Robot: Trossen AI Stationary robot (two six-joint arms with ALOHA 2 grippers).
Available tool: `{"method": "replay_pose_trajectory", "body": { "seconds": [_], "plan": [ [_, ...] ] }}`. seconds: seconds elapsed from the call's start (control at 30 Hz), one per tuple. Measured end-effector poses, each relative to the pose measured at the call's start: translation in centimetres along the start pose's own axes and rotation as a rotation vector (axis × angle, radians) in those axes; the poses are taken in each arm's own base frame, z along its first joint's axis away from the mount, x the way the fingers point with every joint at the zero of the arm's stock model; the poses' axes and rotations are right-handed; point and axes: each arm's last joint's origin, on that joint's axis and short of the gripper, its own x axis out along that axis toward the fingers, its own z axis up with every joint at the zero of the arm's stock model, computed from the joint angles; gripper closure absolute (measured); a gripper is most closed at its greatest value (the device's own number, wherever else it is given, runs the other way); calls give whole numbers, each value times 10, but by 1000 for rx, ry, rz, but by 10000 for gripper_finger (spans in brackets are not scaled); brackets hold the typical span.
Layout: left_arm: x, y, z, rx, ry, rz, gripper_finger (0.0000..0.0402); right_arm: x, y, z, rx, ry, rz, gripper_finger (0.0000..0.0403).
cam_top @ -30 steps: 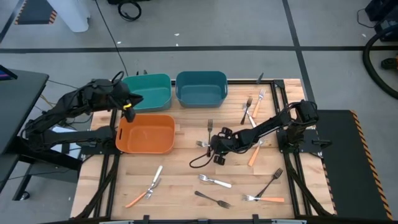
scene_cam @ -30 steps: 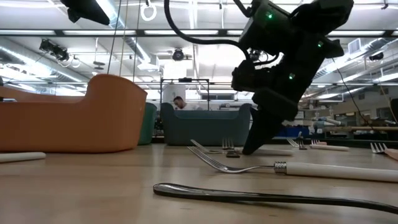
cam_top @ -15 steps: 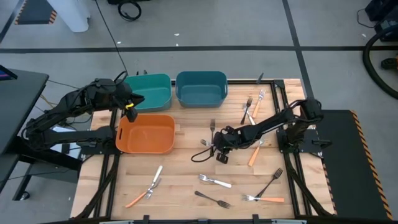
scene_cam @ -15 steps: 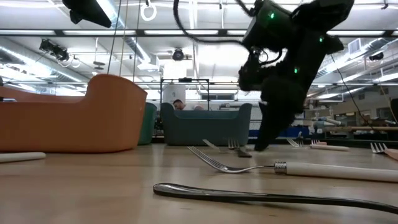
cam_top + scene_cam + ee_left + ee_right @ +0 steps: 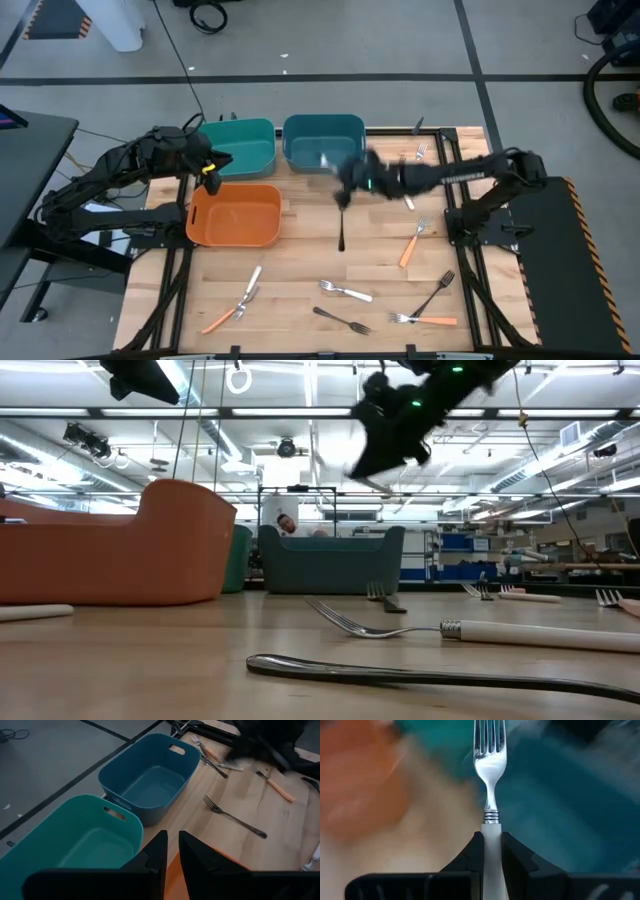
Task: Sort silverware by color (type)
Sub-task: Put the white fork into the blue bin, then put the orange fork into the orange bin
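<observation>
My right gripper (image 5: 350, 180) is blurred in the air at the near rim of the blue bin (image 5: 322, 142), shut on a white-handled fork (image 5: 490, 767). It shows high up in the low view (image 5: 385, 440). My left gripper (image 5: 172, 855) hangs slightly open and bare over the far left corner of the orange bin (image 5: 235, 213), beside the teal bin (image 5: 238, 148). An all-silver fork (image 5: 341, 228) lies flat on the table's middle. Several more forks lie flat on the wood: far right (image 5: 405, 178), an orange-handled one (image 5: 410, 243), and others near the front (image 5: 345, 291). My right gripper pinches the fork's white handle (image 5: 491, 831) between its two fingers, just behind the ribbed collar. The fingers lie along the fork, whose silver head and tines stick out ahead of the fingertips. The fork is lifted clear of the table.
The three bins stand along the table's far and left part, all without forks inside as far as they show. Forks lie at the front left (image 5: 235, 305) and front right (image 5: 428, 305). Bare wood lies between the orange bin and the middle fork.
My right gripper has risen from the table's middle and swung toward the far edge, up to the blue bin's near rim, carrying the white-handled fork clear of the wood. It has also tipped from steeply downward toward level. The all-silver fork beside it has stayed on the table.
</observation>
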Motion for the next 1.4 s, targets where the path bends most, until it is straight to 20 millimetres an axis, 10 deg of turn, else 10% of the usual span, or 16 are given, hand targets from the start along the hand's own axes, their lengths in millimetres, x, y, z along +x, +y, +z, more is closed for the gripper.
{"method": "replay_pose_trajectory", "body": {
  "seconds": [0.23,0.53,1.13,1.4],
  "plan": [
    [3,0,1,-17,9,1,345,60,-67,23,-36,13,-29,355],
    [2,0,0,-15,14,1,345,95,-75,6,-209,119,19,346],
    [2,0,0,-12,17,0,344,85,-60,11,-167,102,-8,280],
    [2,-5,-1,-101,53,-170,334,33,-32,66,-278,-28,4,279]
  ]
}}
